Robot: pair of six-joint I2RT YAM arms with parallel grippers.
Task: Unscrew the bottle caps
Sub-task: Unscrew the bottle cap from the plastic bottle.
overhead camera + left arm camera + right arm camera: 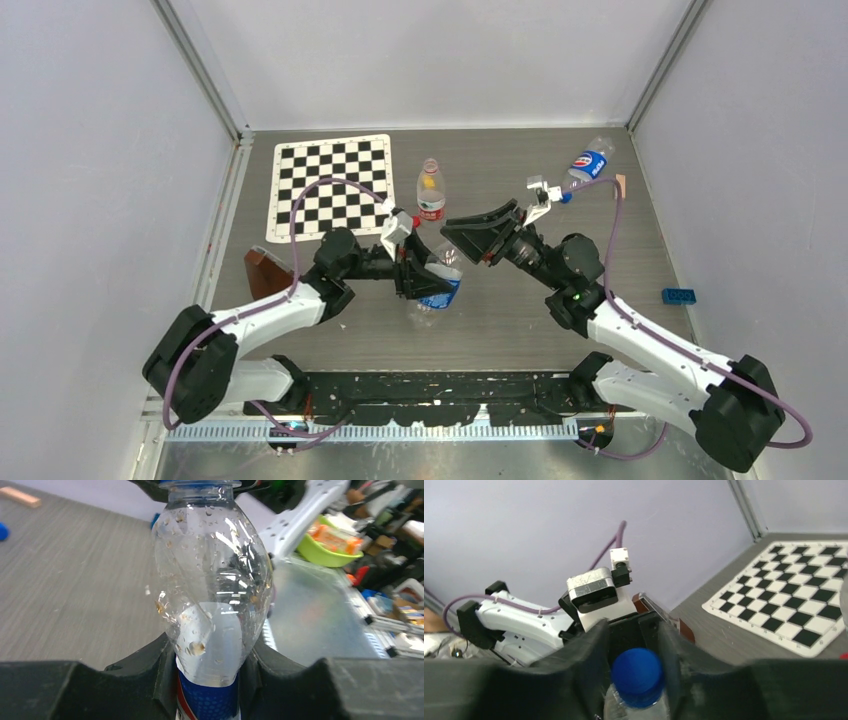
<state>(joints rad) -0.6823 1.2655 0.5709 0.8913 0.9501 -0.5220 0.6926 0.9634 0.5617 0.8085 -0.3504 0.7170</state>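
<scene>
Over the table (500, 335), right claw (634, 632) opens around blue cap (638, 676).

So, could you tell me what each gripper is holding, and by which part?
The left gripper clamps the blue-labelled bottle by its body; the right gripper holds nothing, open around its blue cap.

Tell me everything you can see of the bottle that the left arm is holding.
The bottle is clear thin plastic, dented, with droplets inside and a blue label round its body. Its blue cap is on. The left gripper clamps it at the label; the right gripper is open around the cap. It is tilted between them, neck toward the right gripper.
</scene>
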